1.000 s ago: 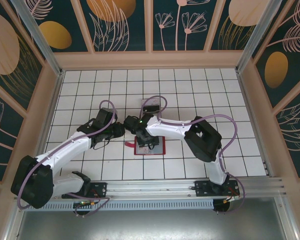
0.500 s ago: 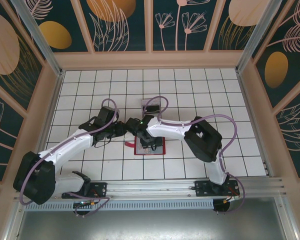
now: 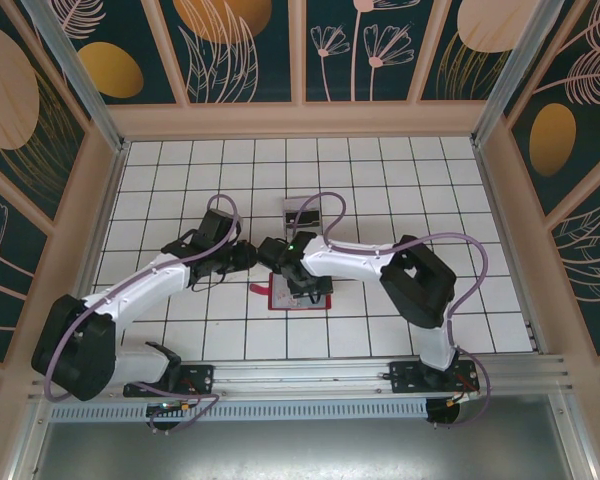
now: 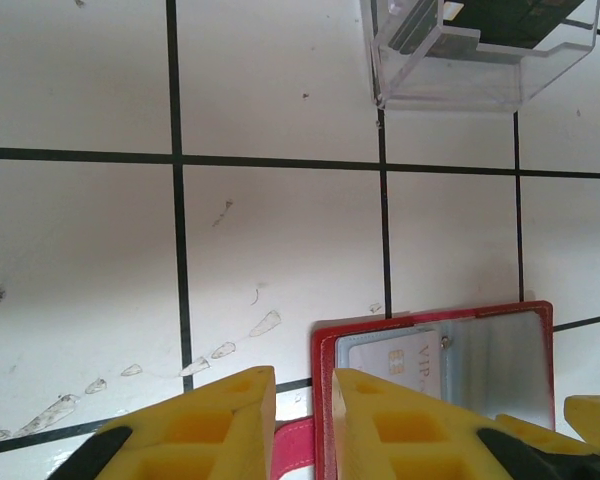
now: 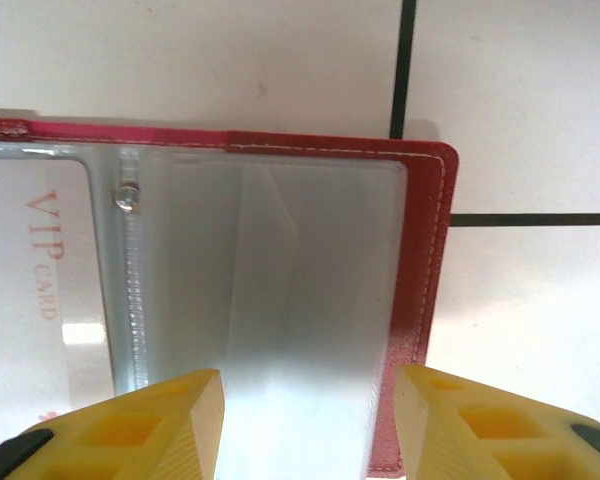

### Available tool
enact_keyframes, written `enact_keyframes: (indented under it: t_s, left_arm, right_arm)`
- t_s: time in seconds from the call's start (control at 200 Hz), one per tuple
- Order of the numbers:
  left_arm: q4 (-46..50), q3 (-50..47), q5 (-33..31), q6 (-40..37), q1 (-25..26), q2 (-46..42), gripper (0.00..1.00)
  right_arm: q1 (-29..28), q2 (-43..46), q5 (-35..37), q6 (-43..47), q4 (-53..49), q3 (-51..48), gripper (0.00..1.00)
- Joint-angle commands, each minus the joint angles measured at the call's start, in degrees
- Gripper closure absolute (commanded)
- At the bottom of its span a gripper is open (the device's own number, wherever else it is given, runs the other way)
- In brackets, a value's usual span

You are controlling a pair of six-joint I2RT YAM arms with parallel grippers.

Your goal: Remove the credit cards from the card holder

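I see the right gripper (image 5: 310,400) half-open, empty, over the stitched red card holder (image 5: 420,280)'s glossy pocket; left gripper (image 4: 302,400) narrowly parted, empty, above its thin tab (image 4: 292,452).

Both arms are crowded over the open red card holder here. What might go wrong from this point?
1. The right gripper straddles a clear pocket that looks empty, while the VIP card sits beside it; closing may pinch plastic, not a card.
2. The left gripper is only at the thin red tab; the card holder may slide or lift.
3. Both grippers sit very close and might collide.
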State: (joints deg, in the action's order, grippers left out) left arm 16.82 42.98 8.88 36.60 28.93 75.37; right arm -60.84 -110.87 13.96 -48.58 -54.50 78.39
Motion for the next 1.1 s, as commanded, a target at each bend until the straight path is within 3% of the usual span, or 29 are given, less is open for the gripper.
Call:
enact_keyframes:
  t_s: [0.0, 0.325, 0.571, 0.836, 1.091]
  left_arm:
    - [-0.77, 1.56, 1.64, -1.25, -0.19, 1.03, 0.77]
    - [-1.05, 1.71, 5.49, -0.98, 0.03, 4.0, 0.79]
    - [-0.65, 2.43, 5.97, 0.13, 3.92, 6.47, 0.83]
    - [-0.87, 3.51, 5.23, 2.42, 8.74, 10.31, 0.86]
    - [-0.69, 3.44, 4.83, 3.25, 9.96, 12.76, 0.9]
  right_arm:
    - [0.31, 2.68, 2.87, -2.07, -2.12, -1.84, 0.51]
    - [2.41, 9.41, 0.31, -2.15, 4.62, -8.13, 0.56]
    - [6.06, 19.04, -10.36, -1.47, 20.58, -17.7, 0.59]
    - [9.12, 22.62, -21.24, -2.27, 33.82, -24.84, 0.67]
    - [10.0, 21.82, -24.37, -3.11, 38.81, -26.89, 0.71]
